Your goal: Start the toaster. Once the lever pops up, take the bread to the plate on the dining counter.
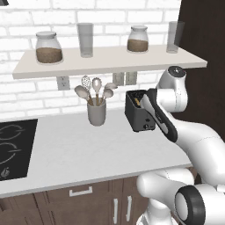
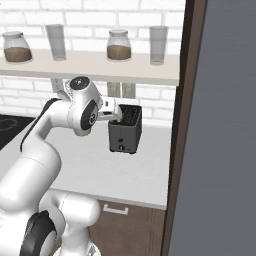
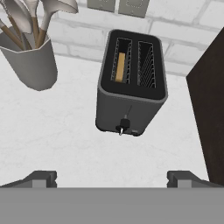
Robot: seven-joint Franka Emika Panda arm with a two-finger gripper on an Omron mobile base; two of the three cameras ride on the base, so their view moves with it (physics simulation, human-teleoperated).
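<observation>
End effector (image 3: 112, 177) spread wide, fingertips (image 3: 41, 178) far apart, gripping nothing and touching nothing. It hangs above the white tabletop (image 3: 65, 131), looking down on the black toaster (image 3: 130, 85), which stands clear of the fingers, ahead of them. The bread (image 3: 120, 66), a tan slice, sits down in the left slot in the hand view. The lever (image 3: 124, 125) shows on the front face. Utensil cup (image 3: 30, 61) off to the left, well apart.

Grey utensil cup (image 1: 96, 113), shelf jars (image 1: 48, 47)
</observation>
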